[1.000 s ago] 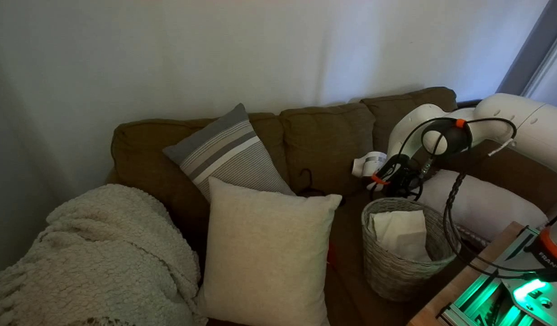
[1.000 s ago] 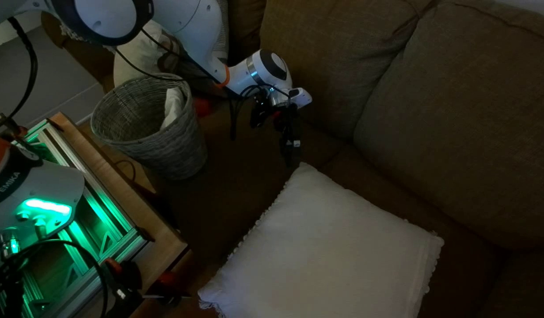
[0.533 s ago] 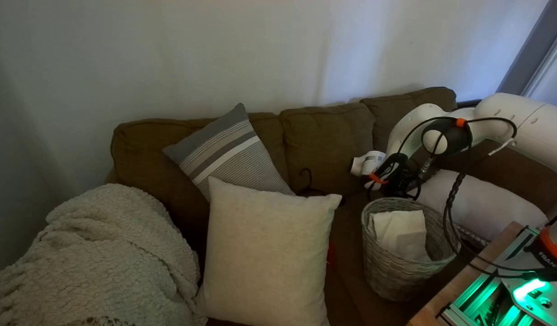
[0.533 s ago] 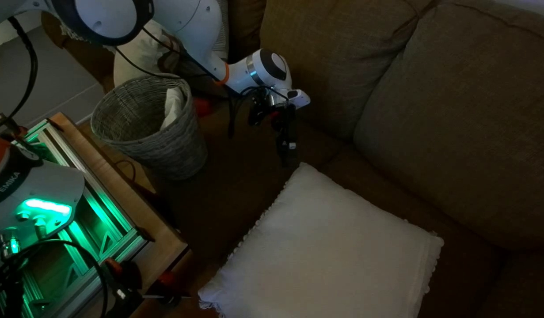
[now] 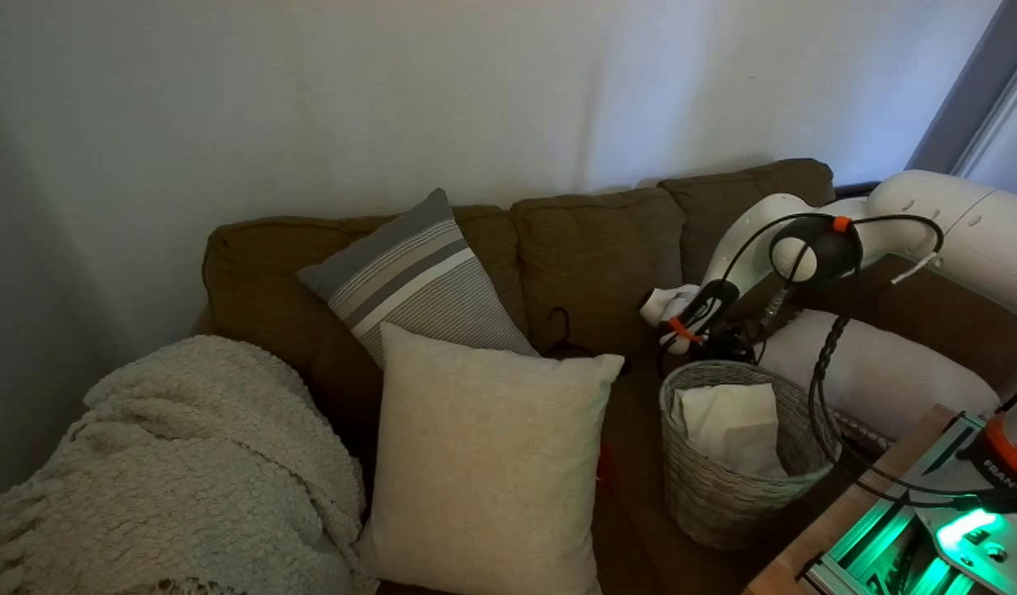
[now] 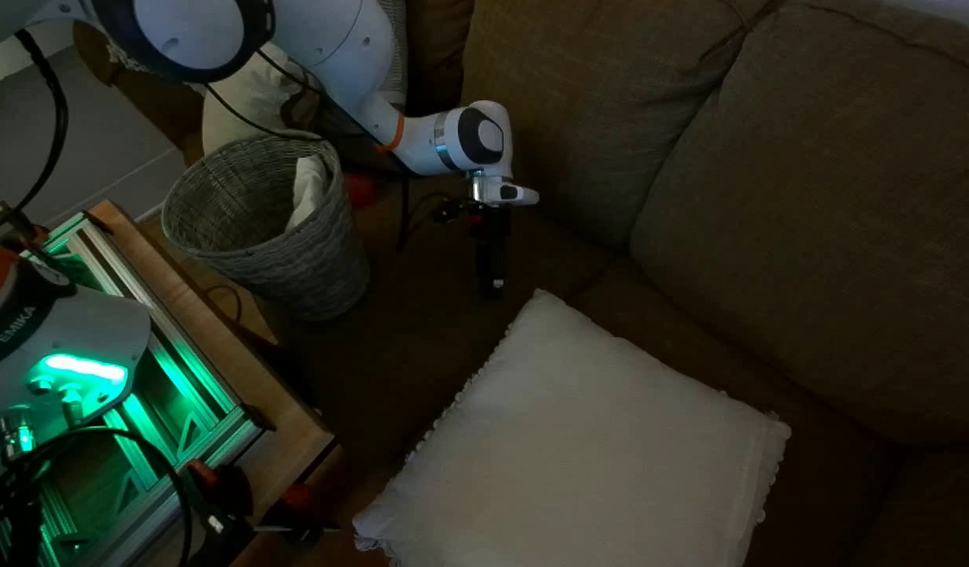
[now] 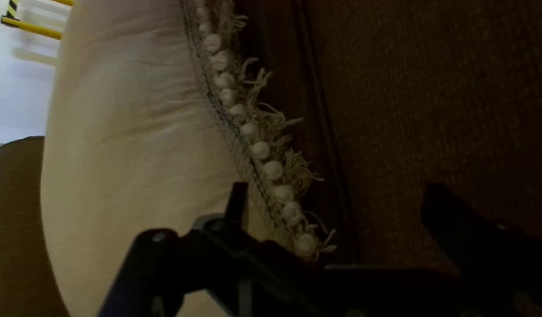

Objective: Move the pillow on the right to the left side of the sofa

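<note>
The cream pillow (image 6: 586,449) with the tasselled fringe lies flat on the brown sofa (image 6: 807,181). It also shows in an exterior view (image 5: 880,372), partly behind the basket and arm. My gripper (image 6: 492,290) is tilted far from straight down, just beside the pillow's nearest corner. In the wrist view the gripper (image 7: 337,187) is open, with its fingers wide apart. The left finger (image 7: 237,202) stands over the pillow's side (image 7: 143,154) and the right finger over brown sofa fabric. The fringe (image 7: 273,169) runs between them. I cannot tell whether the left finger touches the pillow.
A wicker basket (image 5: 723,504) with white cloth stands close to the arm. A plain cream pillow (image 5: 491,463), a grey striped pillow (image 5: 425,281) and a fleecy blanket (image 5: 194,463) are at the sofa's other end. A wooden table (image 6: 295,449) carries the robot base.
My gripper has moved down beside the pillow corner, and leftward in an exterior view, and the wrist has turned so it hangs more upright. The pillow has not moved.
</note>
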Robot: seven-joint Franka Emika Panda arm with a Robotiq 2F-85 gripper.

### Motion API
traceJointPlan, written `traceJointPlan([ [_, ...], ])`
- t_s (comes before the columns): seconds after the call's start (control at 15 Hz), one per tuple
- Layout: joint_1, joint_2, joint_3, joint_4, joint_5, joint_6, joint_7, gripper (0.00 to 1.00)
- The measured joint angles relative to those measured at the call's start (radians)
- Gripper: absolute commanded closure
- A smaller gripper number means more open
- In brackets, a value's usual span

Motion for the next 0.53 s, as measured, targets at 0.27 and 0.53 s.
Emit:
traceJointPlan([
  [0.27, -0.056, 0.000, -0.008, -0.012, -0.028, 0.078, 0.003, 0.00],
  [0.53, -0.035, -0.010, -0.026, -0.001, -0.141, 0.077, 0.042, 0.00],
])
